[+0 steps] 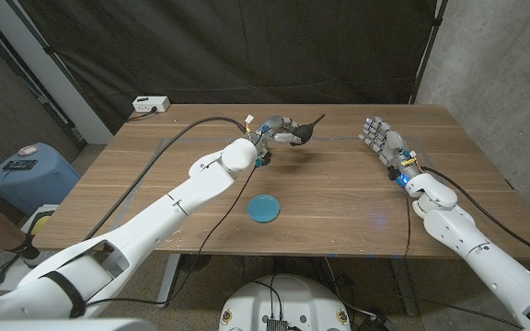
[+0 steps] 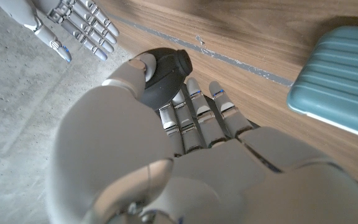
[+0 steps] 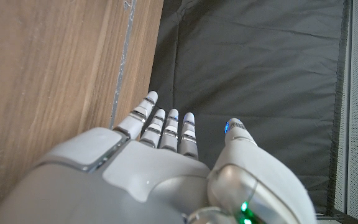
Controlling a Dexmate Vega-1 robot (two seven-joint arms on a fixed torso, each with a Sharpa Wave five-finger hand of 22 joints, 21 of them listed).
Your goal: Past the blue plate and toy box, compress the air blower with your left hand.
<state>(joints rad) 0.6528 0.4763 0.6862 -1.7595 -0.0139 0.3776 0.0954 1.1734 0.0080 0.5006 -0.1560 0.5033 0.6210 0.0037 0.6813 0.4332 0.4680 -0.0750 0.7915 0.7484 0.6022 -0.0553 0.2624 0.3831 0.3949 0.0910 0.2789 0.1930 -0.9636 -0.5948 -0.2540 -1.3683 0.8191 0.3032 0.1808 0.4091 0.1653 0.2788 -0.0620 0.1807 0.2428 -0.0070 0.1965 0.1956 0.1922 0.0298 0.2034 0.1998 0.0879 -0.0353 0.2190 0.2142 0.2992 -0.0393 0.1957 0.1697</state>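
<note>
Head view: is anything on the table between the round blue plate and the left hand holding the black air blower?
Nothing: bare wood separates the round blue plate from the left hand gripping the black rubber air blower, as the head view shows.

Head view looks down from above the table [image 1: 357, 198], both arms rising from the bottom corners. Left wrist view sits tight behind the left hand [image 2: 185, 155] — table overhead. Right wrist view, equally close, faces the black curtain [image 3: 253, 56] — shared with the head view.
</note>
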